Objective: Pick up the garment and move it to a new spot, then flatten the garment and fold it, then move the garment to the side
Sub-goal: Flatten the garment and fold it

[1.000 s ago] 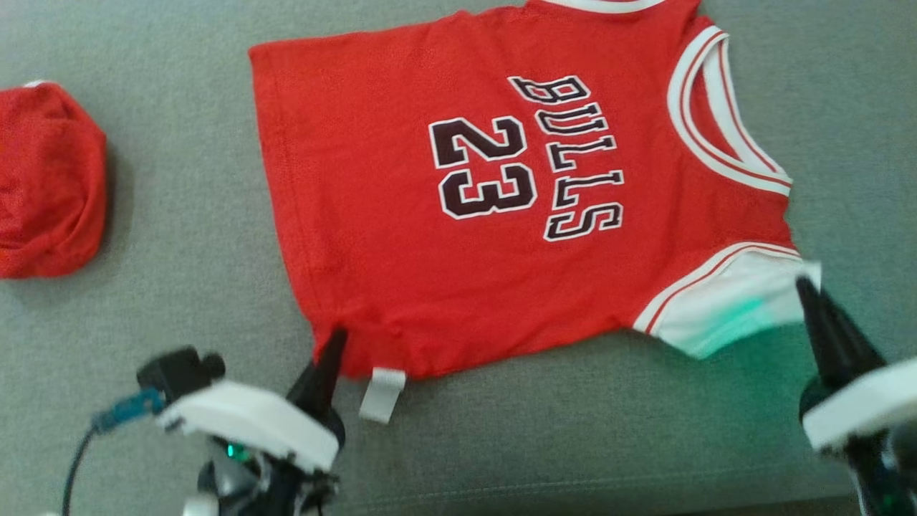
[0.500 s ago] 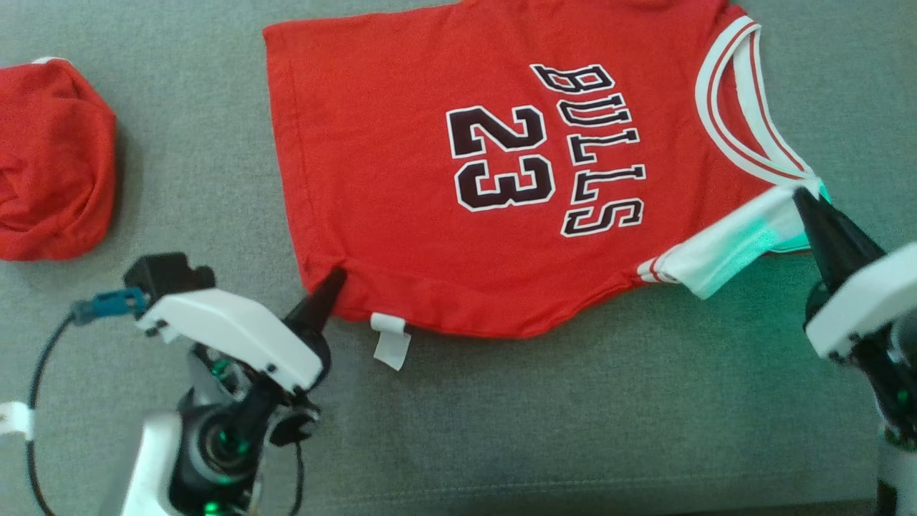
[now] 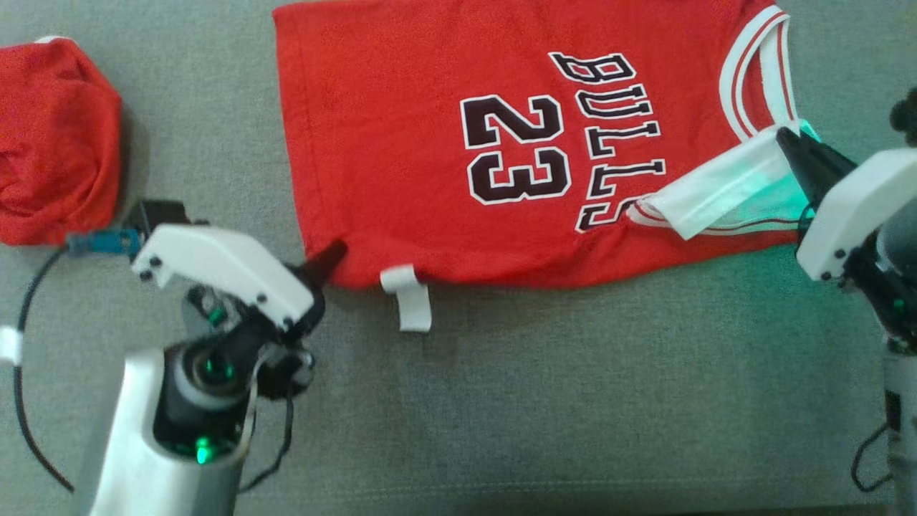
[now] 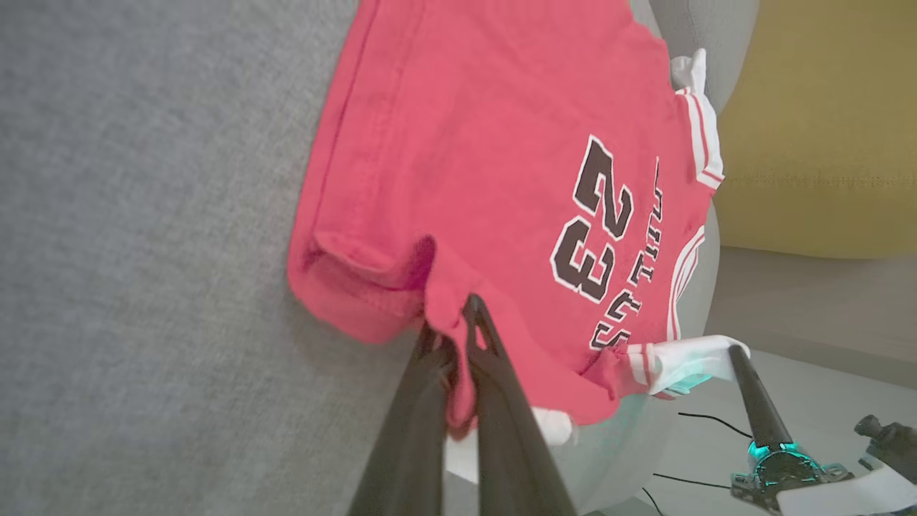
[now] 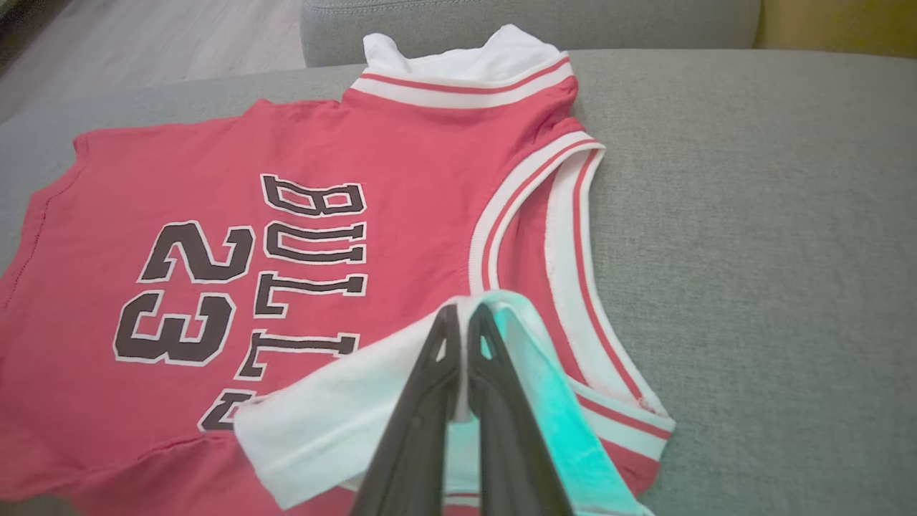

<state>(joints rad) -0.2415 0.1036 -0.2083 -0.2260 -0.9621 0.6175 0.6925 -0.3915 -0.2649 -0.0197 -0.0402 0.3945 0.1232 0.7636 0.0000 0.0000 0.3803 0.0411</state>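
Both end effectors pinch garment edge.

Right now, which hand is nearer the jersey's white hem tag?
Left. The left hand pinches the jersey beside the white tag; the right hand holds the white sleeve, far across it.

Arms: left end effector, dark tapered fingers, white housing with black screws, blue connector, black cable, silver forearm; right end effector, matching white shell.
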